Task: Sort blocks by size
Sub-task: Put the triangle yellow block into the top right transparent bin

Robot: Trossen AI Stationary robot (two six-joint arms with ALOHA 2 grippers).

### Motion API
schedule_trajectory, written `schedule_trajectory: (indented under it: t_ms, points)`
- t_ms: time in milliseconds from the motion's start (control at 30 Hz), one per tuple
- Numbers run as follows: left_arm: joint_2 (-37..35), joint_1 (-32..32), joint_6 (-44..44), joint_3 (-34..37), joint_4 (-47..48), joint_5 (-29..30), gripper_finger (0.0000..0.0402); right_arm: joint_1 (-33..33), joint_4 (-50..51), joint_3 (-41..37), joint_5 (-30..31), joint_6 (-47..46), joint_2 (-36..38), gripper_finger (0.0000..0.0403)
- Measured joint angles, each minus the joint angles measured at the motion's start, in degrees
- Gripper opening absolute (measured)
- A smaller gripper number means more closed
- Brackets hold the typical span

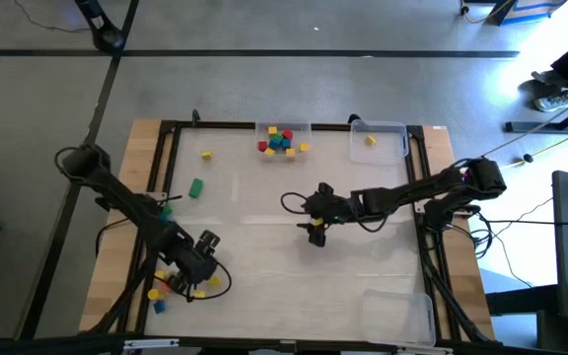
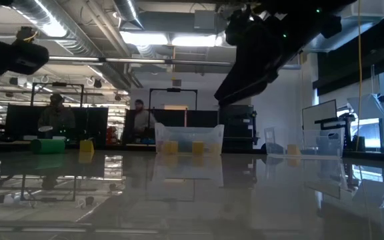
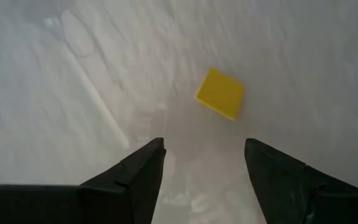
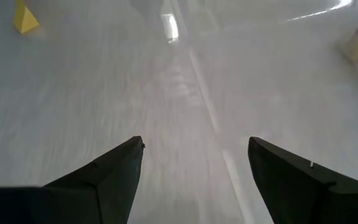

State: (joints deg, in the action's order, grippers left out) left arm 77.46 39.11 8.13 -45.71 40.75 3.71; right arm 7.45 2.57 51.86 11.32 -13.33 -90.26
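L gripper (image 3: 204, 168) hangs over a yellow block (image 3: 220, 93) nr the table's (image 1: 294, 296) front-left corner, jaws wide, nothing held; block lies just ahead of the gap, prob. lined up for a pick. R gripper (image 4: 194, 168) waits mid-table, jaws wide, empty. Some blocks sit in the rear centre tray (image 1: 261, 126); others loose at left. Centre has open room; frame rails bound the edges.
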Motion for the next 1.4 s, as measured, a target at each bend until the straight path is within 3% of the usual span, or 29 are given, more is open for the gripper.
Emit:
schedule_trajectory:
  t_ms: [133, 433, 867, 1167, 1400]
  points:
    - [2.1, 0.0, -4.11, 0.0, -0.8, 0.15, 0.0211, 1.37, -1.06, 0.0, 3.0, -0.4, 0.0, 0.0289]
    - [7.87, 0.04, -12.93, 0.0, -10.66, -2.5, 0.0211, 1.59, -3.43, 0.0, 2.65, -0.38, -0.02, 0.0289]
    - [13.97, 0.02, -13.27, -0.1, -10.83, -3.11, 0.0209, 1.59, -3.26, 0.0, 3.24, 0.08, -0.02, 0.0289]
    - [13.63, -0.33, -13.06, -0.03, -11.45, -3.15, 0.0119, 1.57, -3.12, 0.0, 4.12, 0.1, -0.02, 0.0289]
    - [12.11, -2.24, -11.86, -2.1, -7.02, -2.04, 0.0119, 1.57, -2.84, 0.0, 4.12, 0.14, -0.02, 0.0289]
